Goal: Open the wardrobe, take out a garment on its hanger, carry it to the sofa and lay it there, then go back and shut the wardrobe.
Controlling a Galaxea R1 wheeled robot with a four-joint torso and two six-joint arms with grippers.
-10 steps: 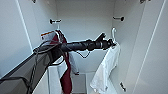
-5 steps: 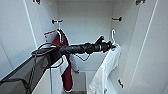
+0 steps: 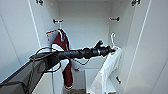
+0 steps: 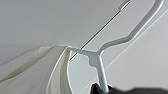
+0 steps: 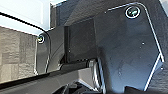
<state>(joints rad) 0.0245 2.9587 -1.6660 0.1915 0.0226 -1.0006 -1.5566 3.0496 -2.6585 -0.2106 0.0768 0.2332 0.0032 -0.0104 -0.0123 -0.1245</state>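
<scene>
While wardrobe (image 3: 82, 22) open, jacket (image 3: 63, 47) hangs inside

White garment (image 3: 107, 70); white hanger (image 3: 113, 40); maroon jacket (image 3: 64, 50)

I have the wardrobe (image 3: 82, 27) open, white inside. Low white blocks (image 3: 89, 75) sit on its floor, beneath my left gripper (image 3: 113, 50), which holds the hanger (image 3: 113, 38). Well to the gripper's left, a maroon jacket (image 3: 63, 50) hangs by a dark bracket (image 3: 57, 21).
</scene>
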